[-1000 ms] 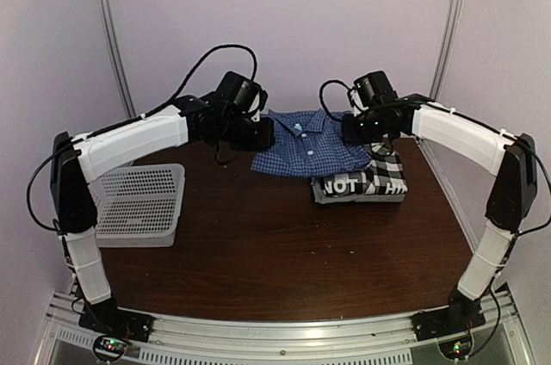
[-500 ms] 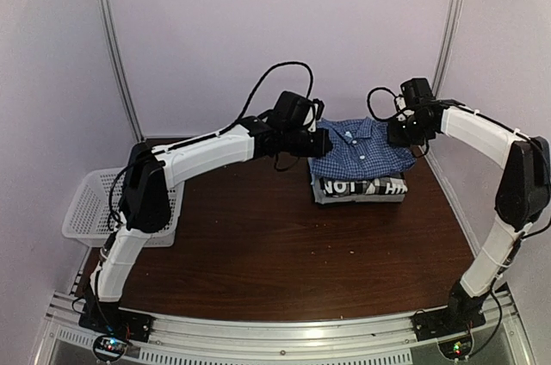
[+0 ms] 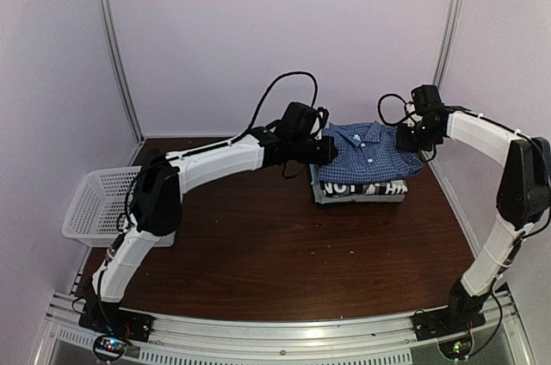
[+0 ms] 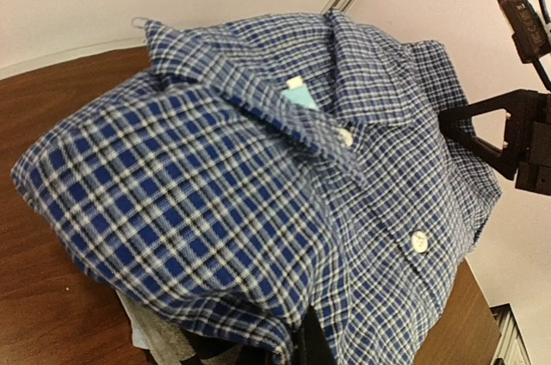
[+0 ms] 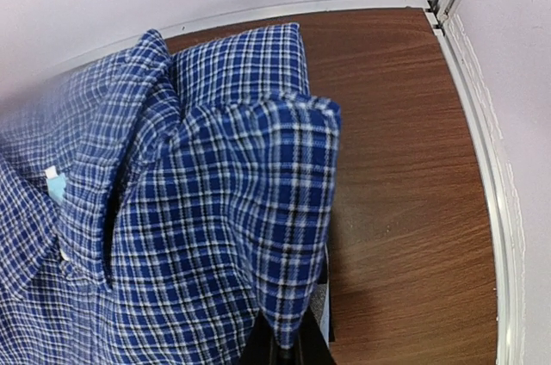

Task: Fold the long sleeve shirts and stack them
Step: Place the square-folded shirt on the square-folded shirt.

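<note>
A: where's the blue shirt [image 3: 368, 148]?
B: folded, collar up, held just above the black-and-white shirt [image 3: 360, 188] at the far right of the table [image 3: 258, 253]. the lower one is folded too, lettering faces front
A: released?
B: no. right gripper [image 5: 286, 349] is clamped on the shirt's right folded edge, and the cloth runs straight into the fingers. left gripper [image 4: 310, 349] is mostly buried under the left edge, looks pinched on it as well
A: what's left?
B: I'd say folding is done and the stack nearly so. remaining: lower it the rest of the way, let go both sides, back the arms off, check the top shirt sits square. basket [image 3: 90, 206] sits well apart on the left
</note>
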Robot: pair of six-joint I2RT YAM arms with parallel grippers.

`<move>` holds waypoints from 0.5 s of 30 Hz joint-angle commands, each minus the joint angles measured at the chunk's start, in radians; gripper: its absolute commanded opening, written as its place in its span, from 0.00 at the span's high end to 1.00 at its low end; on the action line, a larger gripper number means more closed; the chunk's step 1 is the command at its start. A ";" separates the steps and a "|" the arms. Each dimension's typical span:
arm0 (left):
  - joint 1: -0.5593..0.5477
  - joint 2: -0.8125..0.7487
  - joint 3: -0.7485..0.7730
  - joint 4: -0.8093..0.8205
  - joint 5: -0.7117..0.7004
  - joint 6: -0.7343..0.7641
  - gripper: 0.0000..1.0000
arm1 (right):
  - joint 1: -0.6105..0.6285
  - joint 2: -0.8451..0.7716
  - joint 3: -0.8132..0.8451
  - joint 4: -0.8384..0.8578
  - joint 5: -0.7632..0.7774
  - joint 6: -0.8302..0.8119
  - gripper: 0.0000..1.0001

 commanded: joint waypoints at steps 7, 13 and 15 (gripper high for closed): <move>0.040 0.024 -0.081 -0.034 -0.048 -0.090 0.76 | -0.049 0.031 -0.054 0.024 0.050 0.032 0.50; 0.059 -0.022 -0.123 -0.051 -0.048 -0.090 0.59 | -0.043 -0.014 -0.023 -0.012 0.056 0.025 0.38; 0.067 -0.045 -0.146 -0.052 -0.049 -0.090 0.53 | -0.029 -0.039 -0.022 -0.012 0.058 0.023 0.34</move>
